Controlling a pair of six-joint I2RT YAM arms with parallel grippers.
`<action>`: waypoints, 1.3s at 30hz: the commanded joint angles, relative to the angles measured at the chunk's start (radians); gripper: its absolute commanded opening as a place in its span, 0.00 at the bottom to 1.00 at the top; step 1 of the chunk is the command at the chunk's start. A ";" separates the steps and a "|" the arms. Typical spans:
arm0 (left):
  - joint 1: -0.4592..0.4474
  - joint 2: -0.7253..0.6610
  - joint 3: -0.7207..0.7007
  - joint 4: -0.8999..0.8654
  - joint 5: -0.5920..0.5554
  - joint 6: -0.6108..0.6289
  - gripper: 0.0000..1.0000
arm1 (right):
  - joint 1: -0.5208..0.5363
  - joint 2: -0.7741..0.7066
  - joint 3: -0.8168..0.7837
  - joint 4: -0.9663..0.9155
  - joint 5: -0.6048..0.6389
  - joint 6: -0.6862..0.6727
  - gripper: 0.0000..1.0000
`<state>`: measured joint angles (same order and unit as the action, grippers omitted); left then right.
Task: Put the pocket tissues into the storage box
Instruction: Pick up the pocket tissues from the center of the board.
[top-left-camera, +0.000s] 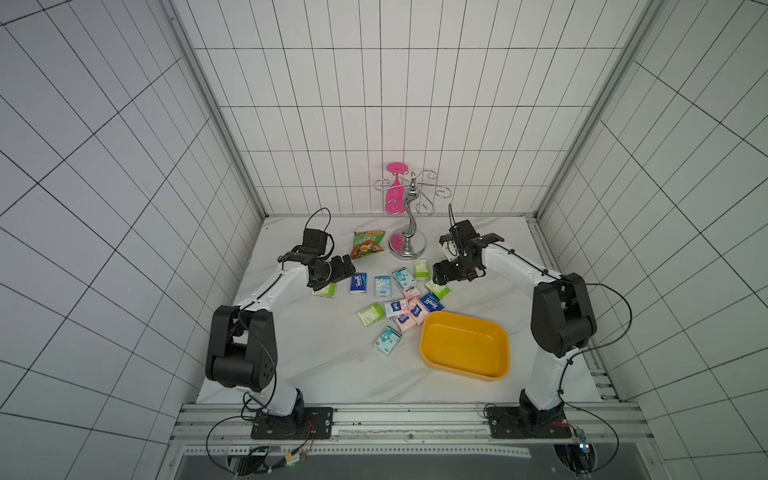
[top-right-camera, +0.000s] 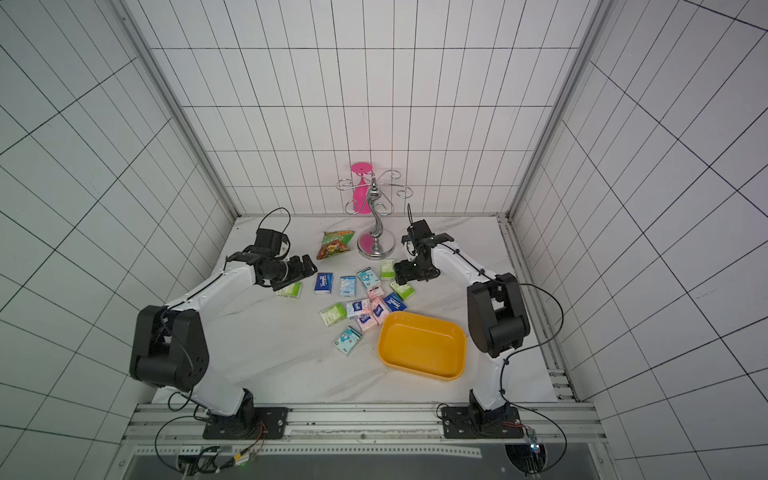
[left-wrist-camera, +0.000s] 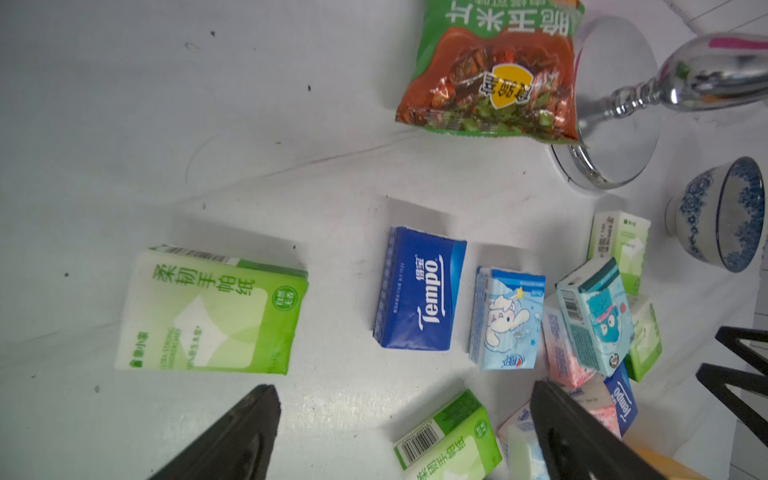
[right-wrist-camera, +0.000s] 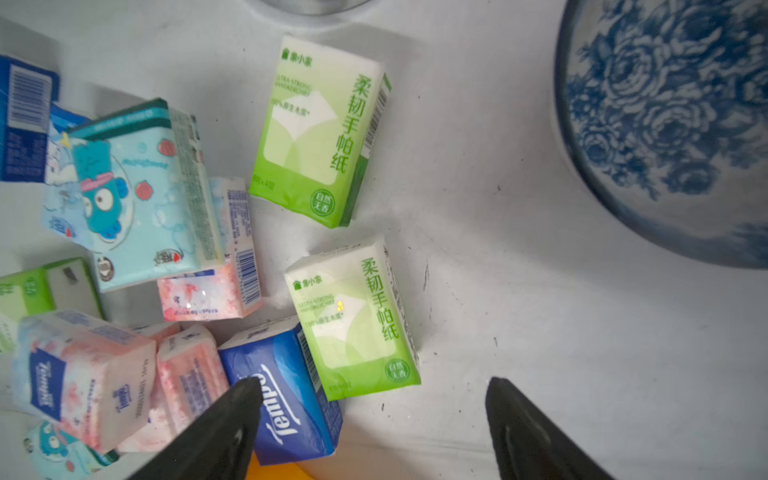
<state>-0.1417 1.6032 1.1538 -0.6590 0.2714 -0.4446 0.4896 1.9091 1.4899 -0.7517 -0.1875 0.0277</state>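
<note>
Left gripper (top-left-camera: 345, 270) and right gripper (top-left-camera: 439, 274) reach inward on bent elbows, low, jaws spread and empty. Tissues (top-left-camera: 395, 301) lie scattered between them, beside the box (top-left-camera: 465, 347). The table (top-left-camera: 316, 365) is bare toward the front-left edge.

A robot lab cell: grid-lined white walls (top-left-camera: 415, 104) box a marble tabletop (top-left-camera: 324, 365), arms (top-left-camera: 270, 286) bolted to an aluminium rail (top-left-camera: 415, 417).

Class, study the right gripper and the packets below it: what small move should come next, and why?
Probably lower the open right gripper until its jaws straddle the green-white packet just below it. The packet lies flat at the edge of the pile, near the storage box, which holds nothing yet.
</note>
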 joint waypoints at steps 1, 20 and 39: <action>0.003 -0.042 0.016 -0.069 0.057 0.044 0.97 | 0.029 0.047 0.079 -0.064 0.078 -0.069 0.89; 0.004 -0.047 0.003 -0.044 0.111 -0.014 0.97 | 0.077 0.184 0.120 -0.011 0.145 -0.146 0.88; 0.004 -0.039 -0.030 -0.034 0.120 -0.035 0.97 | 0.077 0.156 0.091 0.013 0.160 -0.039 0.46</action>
<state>-0.1410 1.5608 1.1282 -0.7151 0.3733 -0.4721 0.5587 2.1002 1.5810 -0.7414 -0.0307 -0.0597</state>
